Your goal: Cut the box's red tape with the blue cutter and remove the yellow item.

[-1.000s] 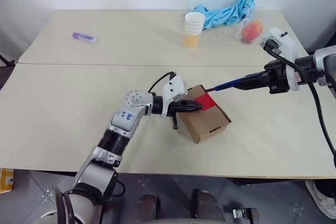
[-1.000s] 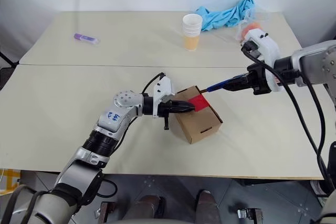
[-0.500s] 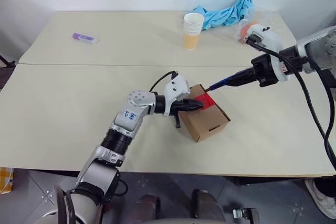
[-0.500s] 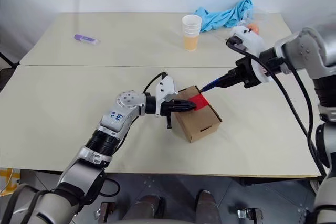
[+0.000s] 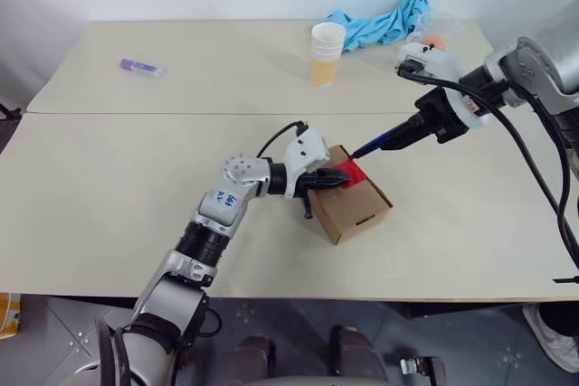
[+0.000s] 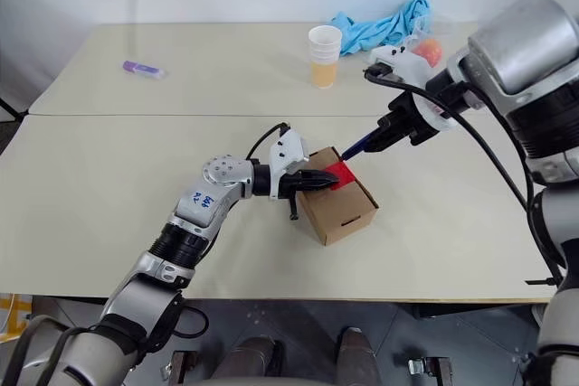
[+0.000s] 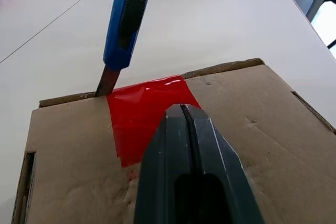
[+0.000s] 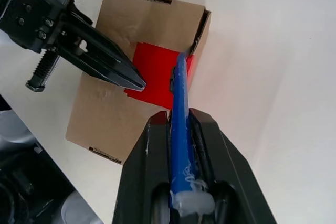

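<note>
Pinning the box (image 5: 349, 193) from its left side, my left gripper (image 5: 336, 183) has its two black fingers pressed together, empty, their tips resting on the carton's top at the near edge of the red tape (image 7: 145, 113). My right gripper (image 6: 391, 129) is clamped on the blue cutter (image 5: 381, 143), jaws narrow around its slim body. The blade tip meets the far edge of the box at the corner of the tape, where the seam runs under it.

Findings on handling: the carton looks light and thin-walled. I judge it would slide or dent under a hard push, so the steadying hand belongs on the top panel beside the seam, clear of the blade's path. The tape looks thin and glossy and should part readily. The cutter looks rigid and smooth; a grip well back on its body suits it. The yellow item is visible on the floor at the left, outside the box.

Surface: two pale tables (image 5: 109, 196) butted together, matte and flat. Near the far edge stand stacked paper cups (image 5: 325, 53), a blue cloth (image 5: 384, 23), a bagged fruit (image 6: 429, 51) and a purple marker (image 5: 142, 67), all well apart from the box. A plain white wall lies behind.
</note>
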You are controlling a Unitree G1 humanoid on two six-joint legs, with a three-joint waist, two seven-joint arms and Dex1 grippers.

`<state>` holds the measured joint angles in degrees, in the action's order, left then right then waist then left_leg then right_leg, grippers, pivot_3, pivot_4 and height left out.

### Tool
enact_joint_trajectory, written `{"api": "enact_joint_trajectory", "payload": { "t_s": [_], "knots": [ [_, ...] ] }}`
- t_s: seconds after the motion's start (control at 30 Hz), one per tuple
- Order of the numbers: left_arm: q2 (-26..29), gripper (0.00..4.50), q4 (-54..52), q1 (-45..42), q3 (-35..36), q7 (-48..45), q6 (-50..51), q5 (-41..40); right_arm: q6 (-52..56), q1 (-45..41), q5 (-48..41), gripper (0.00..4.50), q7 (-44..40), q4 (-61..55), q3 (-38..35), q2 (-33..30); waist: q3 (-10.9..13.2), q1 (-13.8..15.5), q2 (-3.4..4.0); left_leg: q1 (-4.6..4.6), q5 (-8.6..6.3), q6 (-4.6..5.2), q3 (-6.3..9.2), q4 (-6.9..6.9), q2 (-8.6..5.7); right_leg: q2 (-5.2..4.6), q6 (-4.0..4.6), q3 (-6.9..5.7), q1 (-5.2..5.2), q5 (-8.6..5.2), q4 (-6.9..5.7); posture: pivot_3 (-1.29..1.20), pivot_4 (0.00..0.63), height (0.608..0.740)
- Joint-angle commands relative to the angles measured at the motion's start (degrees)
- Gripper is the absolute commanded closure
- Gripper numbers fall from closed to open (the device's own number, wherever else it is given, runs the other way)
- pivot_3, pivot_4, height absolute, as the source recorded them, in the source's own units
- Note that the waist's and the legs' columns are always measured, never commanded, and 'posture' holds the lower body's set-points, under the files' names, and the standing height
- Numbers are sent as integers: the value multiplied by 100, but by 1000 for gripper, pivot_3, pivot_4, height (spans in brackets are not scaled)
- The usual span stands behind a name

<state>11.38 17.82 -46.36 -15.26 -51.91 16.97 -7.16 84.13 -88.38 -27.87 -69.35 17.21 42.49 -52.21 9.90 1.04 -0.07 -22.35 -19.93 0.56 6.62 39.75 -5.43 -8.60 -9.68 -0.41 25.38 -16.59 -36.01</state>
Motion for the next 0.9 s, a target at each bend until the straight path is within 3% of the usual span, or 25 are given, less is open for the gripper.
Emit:
{"api": "enact_joint_trajectory", "payload": {
  "t_s": [0.03, 0.33, 0.57, 0.9],
  "knots": [
    [-8, 4500, 72, 163, -243, 43, 195, 203, -193, -185, 67, 4354, -479, 171, 141, 253, -1, -12, 1, 0, 0, 0, 0, 1, 0, 0, 0, 0, 0, 0, -1, 0, 150, 740],
    [14, 4500, -53, 233, -265, 65, 329, 207, -662, -318, 737, 4354, -996, 933, 331, 668, -4, -108, 5, 1, 0, -1, 1, 7, 0, -1, 1, 0, 0, 1, -8, 0, 150, 740],
    [81, 4500, -68, 273, -299, 112, 453, 258, -507, -463, 865, 4354, -1699, 514, 683, 292, -4, -101, 5, 0, -1, -2, 3, 8, -2, -1, 2, 0, 2, 1, -8, 0, 150, 740],
    [78, 4500, -43, 267, -409, 124, 658, 287, 236, -238, 501, 4354, -1622, -486, 516, -125, -4, -78, 5, -1, -3, -4, 4, 8, -2, -2, 2, -1, 5, 1, -7, 0, 150, 740]
  ]
}}
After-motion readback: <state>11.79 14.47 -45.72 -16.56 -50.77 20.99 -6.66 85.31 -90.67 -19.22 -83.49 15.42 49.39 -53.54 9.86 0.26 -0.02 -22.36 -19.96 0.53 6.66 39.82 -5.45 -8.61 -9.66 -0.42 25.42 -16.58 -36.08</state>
